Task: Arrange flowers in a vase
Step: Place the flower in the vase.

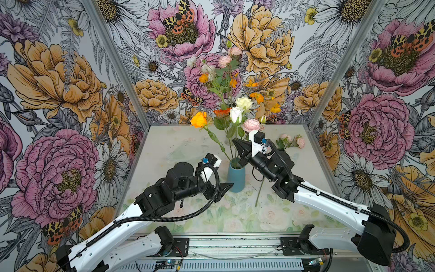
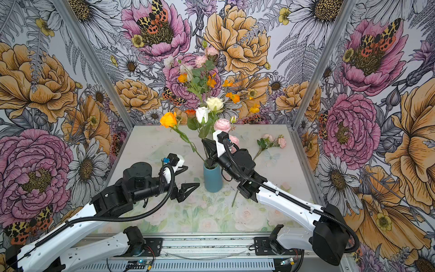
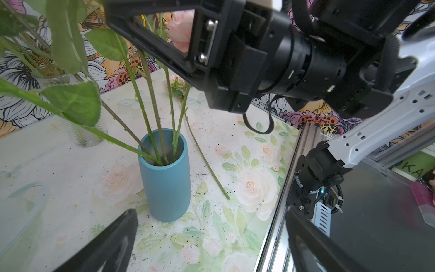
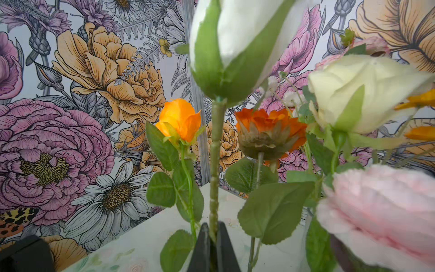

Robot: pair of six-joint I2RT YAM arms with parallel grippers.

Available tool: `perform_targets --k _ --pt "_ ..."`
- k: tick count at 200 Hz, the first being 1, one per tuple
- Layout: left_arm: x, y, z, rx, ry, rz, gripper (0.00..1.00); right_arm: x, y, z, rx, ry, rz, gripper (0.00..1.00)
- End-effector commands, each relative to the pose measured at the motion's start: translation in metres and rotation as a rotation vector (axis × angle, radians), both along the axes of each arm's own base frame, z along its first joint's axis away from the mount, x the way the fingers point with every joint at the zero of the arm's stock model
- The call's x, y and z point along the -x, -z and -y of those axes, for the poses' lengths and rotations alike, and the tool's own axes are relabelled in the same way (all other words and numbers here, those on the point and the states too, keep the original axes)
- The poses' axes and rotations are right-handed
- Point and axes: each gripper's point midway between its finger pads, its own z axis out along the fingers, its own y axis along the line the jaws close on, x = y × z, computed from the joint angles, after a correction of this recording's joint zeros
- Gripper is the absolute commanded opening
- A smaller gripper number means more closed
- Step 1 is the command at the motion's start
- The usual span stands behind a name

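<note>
The right gripper [image 4: 213, 245] pinches the white rose [image 4: 235, 42] by its stem to stand it in the vase [image 1: 236, 175], while the left gripper [image 2: 191, 176] gapes empty alongside, seemingly ready to steady it.

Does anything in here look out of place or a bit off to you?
Yes. One pink sprig lies flat on the table beside the blue vase, while the rest stand in vases. The orange rose also leans far out sideways from the bunch instead of standing upright.
</note>
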Motion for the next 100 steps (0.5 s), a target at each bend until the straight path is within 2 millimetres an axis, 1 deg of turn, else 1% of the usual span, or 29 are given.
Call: perform_targets --k 1,10,21,40,46,52,70,86,100 --pt "0.002 -0.002 0.000 0.012 0.015 0.014 0.99 0.013 -0.022 0.008 -0.047 -0.001 0.046 0.25" --pt "0.002 -0.003 -0.001 0.016 0.014 0.018 0.99 0.015 -0.025 0.008 -0.040 0.000 0.043 0.30" --pt "0.002 -0.005 -0.001 0.018 0.015 0.022 0.99 0.016 -0.028 0.010 -0.028 0.005 0.039 0.39" --pt "0.002 -0.006 -0.001 0.020 0.015 0.025 0.99 0.020 -0.034 0.013 -0.017 0.008 0.034 0.51" --pt "0.002 -0.007 -0.001 0.022 0.015 0.026 0.99 0.022 -0.037 0.016 -0.018 0.010 0.033 0.58" --pt "0.002 -0.007 -0.001 0.023 0.016 0.027 0.99 0.024 -0.041 0.018 -0.019 0.013 0.032 0.61" --pt "0.002 -0.008 -0.001 0.023 0.016 0.031 0.99 0.029 -0.047 0.024 -0.006 0.018 0.020 0.67" --pt "0.002 -0.007 -0.002 0.020 0.018 0.033 0.99 0.033 -0.050 0.029 0.014 0.022 0.003 0.75" --pt "0.002 -0.008 -0.001 0.022 0.018 0.035 0.99 0.036 -0.055 0.035 0.024 0.033 -0.025 0.77"
